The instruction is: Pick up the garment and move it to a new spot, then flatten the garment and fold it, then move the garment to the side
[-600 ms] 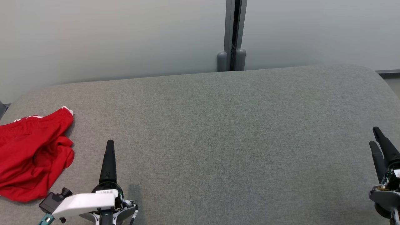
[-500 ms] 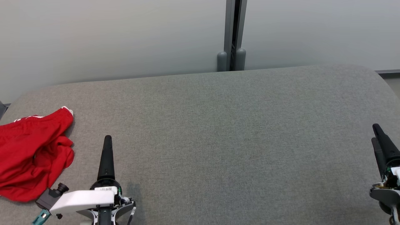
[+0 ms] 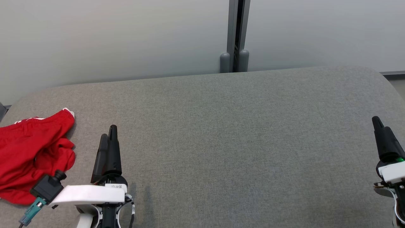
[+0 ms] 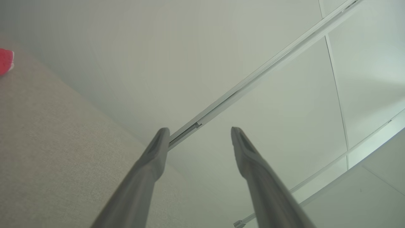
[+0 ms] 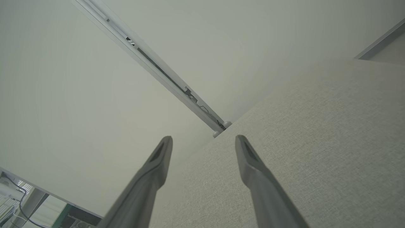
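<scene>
The garment [image 3: 30,158] lies crumpled in a red heap at the left edge of the grey table, with a bit of white trim at its far corner; a small red corner of the garment [image 4: 5,60] also shows in the left wrist view. My left gripper [image 3: 108,133] stands just right of it, apart from the cloth, fingers pointing away from me. Its own camera shows the left gripper [image 4: 198,132] open and empty. My right gripper [image 3: 377,122] is at the far right edge of the table; the right gripper [image 5: 203,141] is open with nothing between its fingers.
A grey fabric-covered table [image 3: 221,133] with rounded far corners spans the view. Behind it is a pale wall with a dark vertical post [image 3: 235,34] and two grey stubs at its foot.
Both grippers have risen a little over the table. The left wrist has turned so both its fingers now show. The garment has not moved.
</scene>
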Controlling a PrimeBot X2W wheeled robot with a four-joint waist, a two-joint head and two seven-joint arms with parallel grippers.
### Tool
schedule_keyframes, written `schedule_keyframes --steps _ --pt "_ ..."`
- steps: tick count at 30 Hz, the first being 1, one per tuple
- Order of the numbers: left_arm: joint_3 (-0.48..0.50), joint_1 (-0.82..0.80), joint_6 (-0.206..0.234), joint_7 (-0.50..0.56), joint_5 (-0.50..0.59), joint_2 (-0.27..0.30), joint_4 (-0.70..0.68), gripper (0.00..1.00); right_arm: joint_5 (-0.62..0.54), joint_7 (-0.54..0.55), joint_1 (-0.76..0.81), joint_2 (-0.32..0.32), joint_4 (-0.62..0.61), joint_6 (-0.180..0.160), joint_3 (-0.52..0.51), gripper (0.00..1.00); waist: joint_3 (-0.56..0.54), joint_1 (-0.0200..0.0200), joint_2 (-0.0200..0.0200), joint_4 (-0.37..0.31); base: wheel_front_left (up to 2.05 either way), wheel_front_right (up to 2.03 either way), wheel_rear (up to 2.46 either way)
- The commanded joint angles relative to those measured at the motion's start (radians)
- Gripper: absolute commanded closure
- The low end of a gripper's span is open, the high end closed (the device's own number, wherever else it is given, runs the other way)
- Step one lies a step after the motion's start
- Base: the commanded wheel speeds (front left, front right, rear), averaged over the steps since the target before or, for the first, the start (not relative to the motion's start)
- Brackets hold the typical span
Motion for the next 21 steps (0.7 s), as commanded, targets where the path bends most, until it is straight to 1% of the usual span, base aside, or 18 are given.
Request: schedule_keyframes --steps 1,10,21 --pt "0.004 -0.038 0.006 -0.002 0.049 0.012 -0.021 0.0 -0.057 -0.02 -0.007 -0.017 -0.03 0.001 0.013 0.0 0.0 0.0 -0.0001 0.0 0.0 0.0 0.0" --pt "-0.012 -0.042 0.035 -0.002 0.229 0.035 -0.03 0.0 -0.232 -0.082 0.015 -0.013 -0.073 0.001 0.06 0.0 -0.003 0.0 -0.0001 -0.002 0.0 0.0 0.0" --pt "-0.027 -0.047 0.07 0.003 0.398 0.061 -0.02 0.0 -0.414 -0.14 0.043 -0.006 -0.102 0.001 0.102 0.0 -0.005 0.0 -0.0001 -0.001 0.0 0.0 0.0"
